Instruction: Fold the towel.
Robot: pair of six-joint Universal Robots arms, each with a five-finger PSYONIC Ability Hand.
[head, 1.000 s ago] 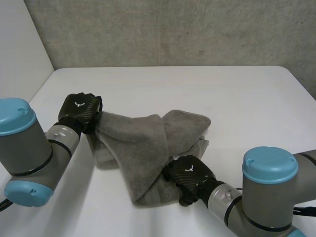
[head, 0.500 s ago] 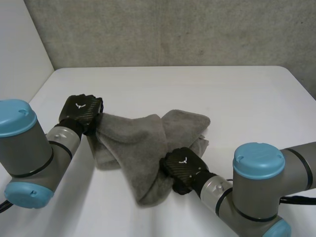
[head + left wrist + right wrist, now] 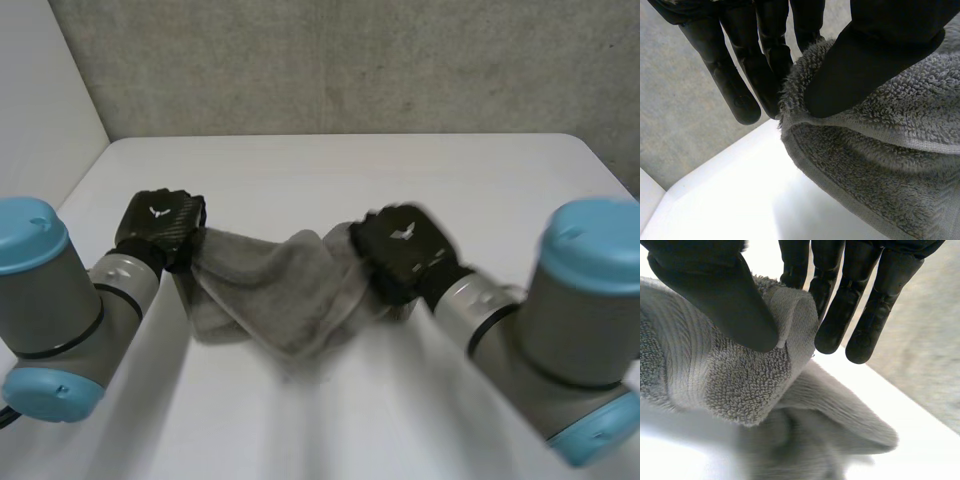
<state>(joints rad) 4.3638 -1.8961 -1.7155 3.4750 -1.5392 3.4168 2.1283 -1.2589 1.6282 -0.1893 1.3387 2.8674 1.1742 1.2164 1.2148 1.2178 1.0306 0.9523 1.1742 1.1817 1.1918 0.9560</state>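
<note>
The robot's black left hand [image 3: 158, 222] pinches a hemmed corner of the crumpled grey terry towel [image 3: 285, 292]. In its wrist view the thumb [image 3: 875, 55] presses the pile against the straight fingers [image 3: 740, 85] behind it, with the stitched edge running just below the thumb tip. The black right hand [image 3: 402, 250] also pinches the cloth. Its own wrist view shows the thumb [image 3: 715, 290] clamping a rolled fold of the towel's edge against the nearest fingers [image 3: 837, 310], while the outer fingers stand straight and free of the cloth. In the head view the towel hangs between the two hands, sagging into a loose pouch in the middle. A darker layer is bunched beneath it toward the left hand, and I cannot tell how much of that lower part rests on the surface. The towel sits over the near middle of the white table [image 3: 400, 170]. The left arm [image 3: 60, 300] and the right arm [image 3: 570, 320], grey with light-blue caps, flank it at either side. A rough grey concrete wall [image 3: 350, 60] rises behind the table's far edge.
</note>
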